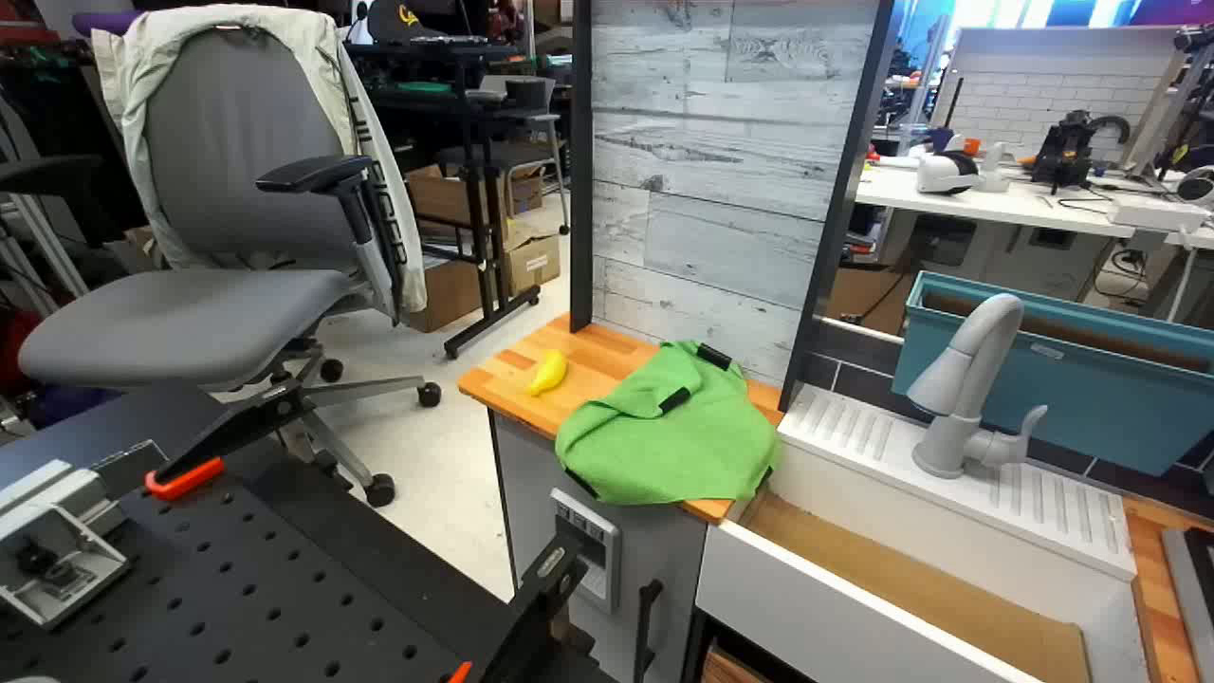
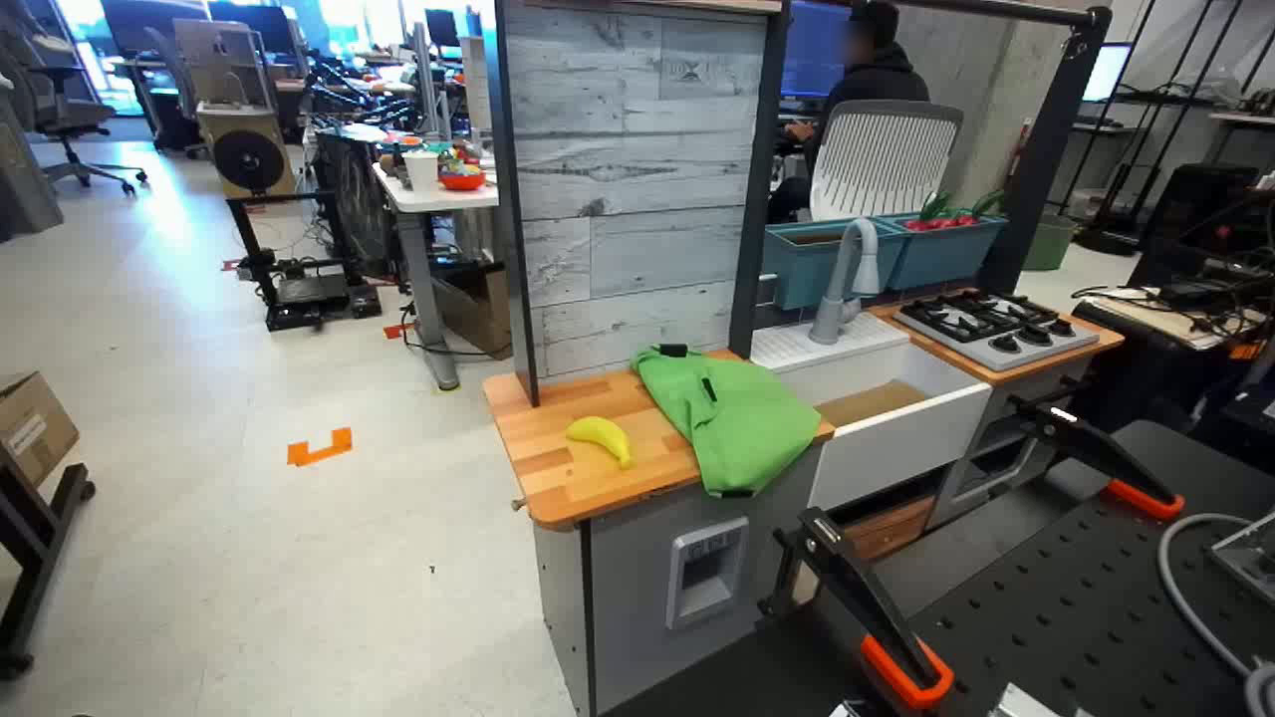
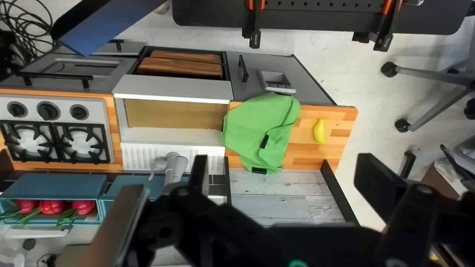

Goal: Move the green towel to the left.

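The green towel point(image 1: 678, 432) lies rumpled on the wooden counter point(image 1: 597, 356), its front part hanging over the counter's front edge. It has black patches on it and also shows in an exterior view point(image 2: 742, 423) and in the wrist view point(image 3: 259, 126). In the wrist view its side edge reaches the sink. My gripper point(image 3: 282, 163) shows only in the wrist view, with its two black fingers wide apart and nothing between them. It is above the counter, apart from the towel. Neither exterior view shows the gripper.
A yellow banana point(image 2: 601, 438) lies on the counter beside the towel. A white sink point(image 1: 854, 607) with a grey faucet point(image 1: 967, 389) adjoins the counter. A wood-plank panel point(image 2: 637, 199) stands behind it. A stove point(image 2: 996, 324) is past the sink. A black table with clamps point(image 2: 877, 607) stands in front.
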{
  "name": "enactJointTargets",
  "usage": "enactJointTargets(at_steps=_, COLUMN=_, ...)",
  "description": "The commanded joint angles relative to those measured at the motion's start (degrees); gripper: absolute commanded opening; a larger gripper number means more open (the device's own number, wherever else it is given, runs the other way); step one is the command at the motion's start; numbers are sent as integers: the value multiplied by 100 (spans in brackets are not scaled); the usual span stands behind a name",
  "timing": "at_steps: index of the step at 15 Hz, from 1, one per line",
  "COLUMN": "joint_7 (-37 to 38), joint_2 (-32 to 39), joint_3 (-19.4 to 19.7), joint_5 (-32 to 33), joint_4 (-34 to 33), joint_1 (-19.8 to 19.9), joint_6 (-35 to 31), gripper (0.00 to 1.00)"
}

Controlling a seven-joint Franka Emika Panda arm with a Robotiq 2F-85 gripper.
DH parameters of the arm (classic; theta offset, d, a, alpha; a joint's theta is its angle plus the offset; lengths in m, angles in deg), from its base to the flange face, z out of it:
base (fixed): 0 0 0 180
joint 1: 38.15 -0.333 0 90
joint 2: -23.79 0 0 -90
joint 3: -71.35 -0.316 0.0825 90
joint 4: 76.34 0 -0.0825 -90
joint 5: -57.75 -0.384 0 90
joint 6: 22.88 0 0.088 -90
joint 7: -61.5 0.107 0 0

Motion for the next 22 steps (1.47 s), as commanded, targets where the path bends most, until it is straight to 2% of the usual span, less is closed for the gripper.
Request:
enactJointTargets(at_steps=1, joint_7=-22, joint_2=15, joint_3=-27, joint_5=-28, joint_4=-15, joint_1=34, joint_6=13, gripper=100)
enactJointTargets(at_steps=7, joint_7=36, joint_2=131, joint_3=-45, joint_5=-37, joint_4=55, joint_1=7, joint_6=-182, gripper=100)
enactJointTargets(at_steps=11, joint_7=275, joint_2=438, joint_3=-159, joint_5=-71, joint_4=295, joint_1=-5, joint_6=-787, gripper=100)
enactJointTargets(at_steps=15, joint_7=611, joint_2=1054, joint_3=-427, joint_5=-160, joint_4=510, joint_1=-102, joint_6=-1677, gripper=100)
enactJointTargets(at_steps=22, joint_7=1067, joint_2=2709, joint_3=-857, joint_5=-764, joint_4=-52, joint_1=-405, joint_6=-2573, gripper=100)
